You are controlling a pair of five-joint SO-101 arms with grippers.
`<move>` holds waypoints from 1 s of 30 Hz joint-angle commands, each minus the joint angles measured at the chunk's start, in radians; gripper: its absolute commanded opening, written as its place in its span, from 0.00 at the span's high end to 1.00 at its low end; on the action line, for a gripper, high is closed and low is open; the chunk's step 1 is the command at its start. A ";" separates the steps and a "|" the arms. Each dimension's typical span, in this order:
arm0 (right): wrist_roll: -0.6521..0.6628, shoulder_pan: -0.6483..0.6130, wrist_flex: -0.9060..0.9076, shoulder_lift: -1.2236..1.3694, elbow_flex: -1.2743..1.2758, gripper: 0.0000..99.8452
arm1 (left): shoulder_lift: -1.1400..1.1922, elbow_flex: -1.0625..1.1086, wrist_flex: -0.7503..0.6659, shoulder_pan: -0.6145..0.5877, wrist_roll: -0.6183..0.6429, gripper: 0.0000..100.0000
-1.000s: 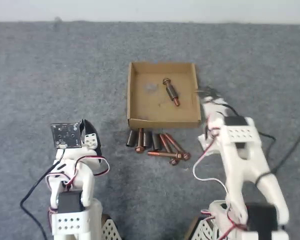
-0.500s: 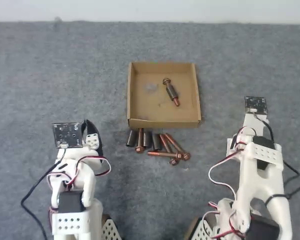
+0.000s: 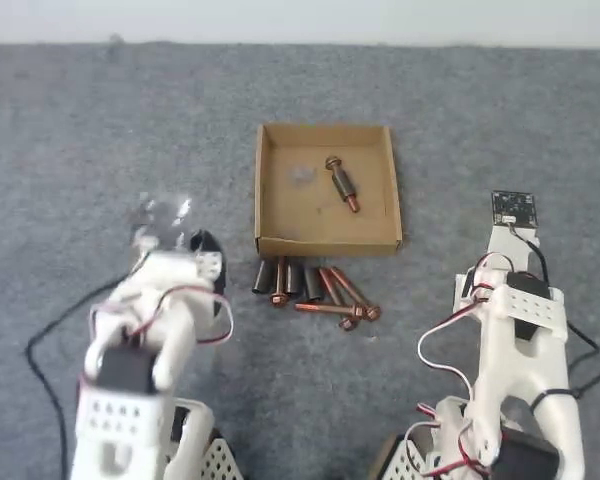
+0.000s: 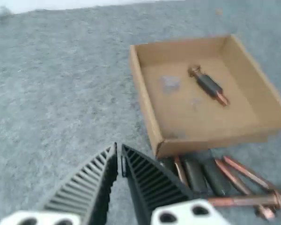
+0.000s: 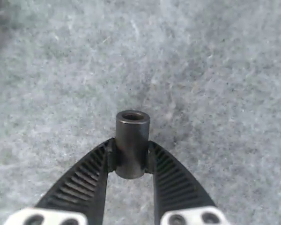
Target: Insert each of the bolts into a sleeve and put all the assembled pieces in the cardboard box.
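The cardboard box (image 3: 327,243) sits at the table's middle and holds one assembled bolt in a sleeve (image 3: 342,184). Just in front of it lie loose dark sleeves (image 3: 293,277) and copper bolts (image 3: 330,308) in a small pile. My left gripper (image 4: 118,151) is shut and empty, hovering left of the pile, short of the box's front corner (image 4: 159,149); the pile's sleeves (image 4: 196,173) and bolts (image 4: 239,200) show beside it. My right gripper (image 5: 131,154) is shut on an upright dark sleeve (image 5: 132,136) over bare carpet, right of the box. The right arm (image 3: 515,300) stands there.
Grey carpet (image 3: 100,130) covers the table all round. A pale wall edge (image 3: 300,20) runs along the back. Cables trail from both arm bases near the front edge.
The right arm pulled back from the box's right side a second ago and has since held still. The left arm has swung forward and right, toward the pile.
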 commanded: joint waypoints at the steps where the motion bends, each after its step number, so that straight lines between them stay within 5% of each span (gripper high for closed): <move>1: -0.011 0.013 -0.028 -0.048 -0.005 0.99 | 0.350 -0.248 0.011 0.095 -0.153 0.99; 17: -0.003 0.013 -0.062 -0.048 0.012 0.99 | 0.692 -0.282 0.012 0.525 -0.557 0.93; 21: -0.003 0.012 -0.062 -0.048 0.014 0.99 | 0.717 -0.252 0.008 0.591 -0.591 0.85; 30: -0.002 0.010 -0.062 -0.048 0.012 0.99 | 0.918 -0.254 -0.121 0.640 -0.671 0.85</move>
